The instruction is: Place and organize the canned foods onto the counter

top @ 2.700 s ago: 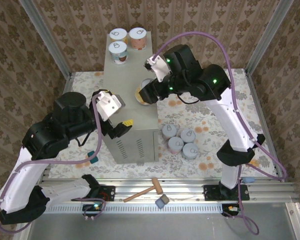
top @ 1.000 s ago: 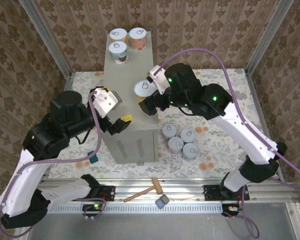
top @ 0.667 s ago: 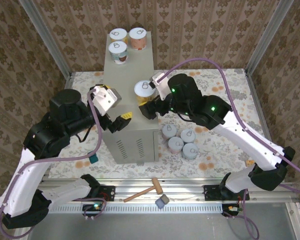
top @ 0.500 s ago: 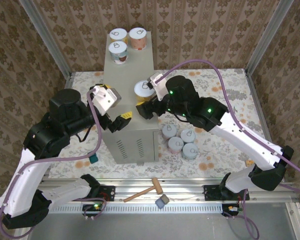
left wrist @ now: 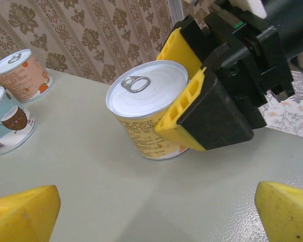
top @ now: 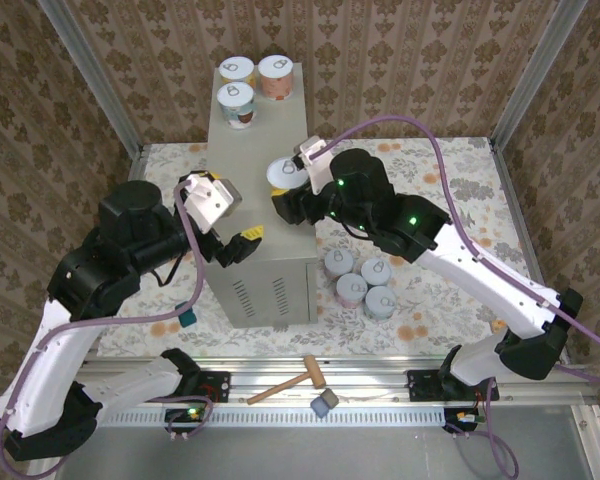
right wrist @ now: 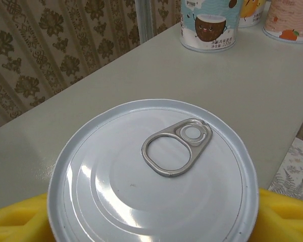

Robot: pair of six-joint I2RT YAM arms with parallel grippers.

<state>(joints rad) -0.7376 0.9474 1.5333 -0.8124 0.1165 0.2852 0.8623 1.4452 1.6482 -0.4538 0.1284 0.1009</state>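
The right gripper (left wrist: 178,83) is grasping the yellow-labelled can (left wrist: 147,93) standing near the table's (left wrist: 81,166) right edge, the left gripper (left wrist: 154,217) is hanging released, and the next move is probably calling for sliding it beside the three cans (top: 248,85) at the far edge.

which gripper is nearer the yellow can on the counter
Right. The right gripper clasps the yellow can; the left gripper hovers open, apart from it, over the counter, nearer its front.

Wooden mallet (top: 298,378) lying nr grey block (top: 324,404).
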